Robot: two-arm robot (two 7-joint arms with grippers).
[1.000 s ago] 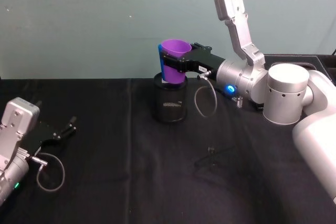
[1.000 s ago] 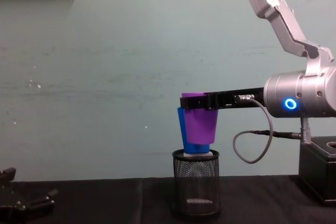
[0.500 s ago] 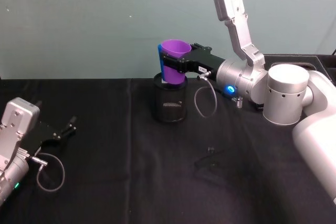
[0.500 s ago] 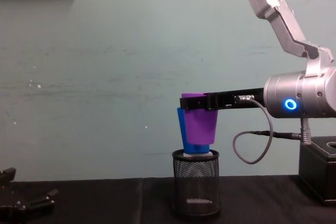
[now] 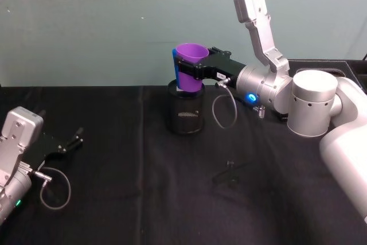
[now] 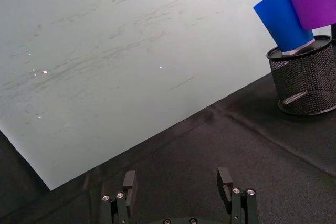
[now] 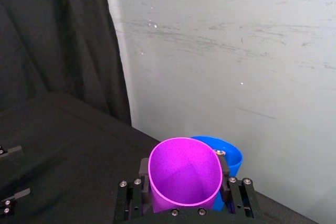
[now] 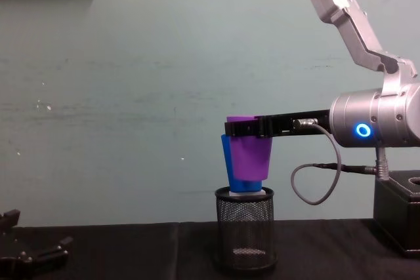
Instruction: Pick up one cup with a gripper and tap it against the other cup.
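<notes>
The right gripper (image 8: 247, 126), jaws clamped just below the rim of a likely light, slippery purple tumbler (image 8: 250, 160), presses it against the blue tumbler (image 8: 226, 156) at nine o'clock; the left gripper (image 6: 177, 180) idles, jaws apart.

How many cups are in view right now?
2. The purple cup is held in the right gripper above the mesh holder; the blue cup sits in that holder's top, right beside it.
</notes>
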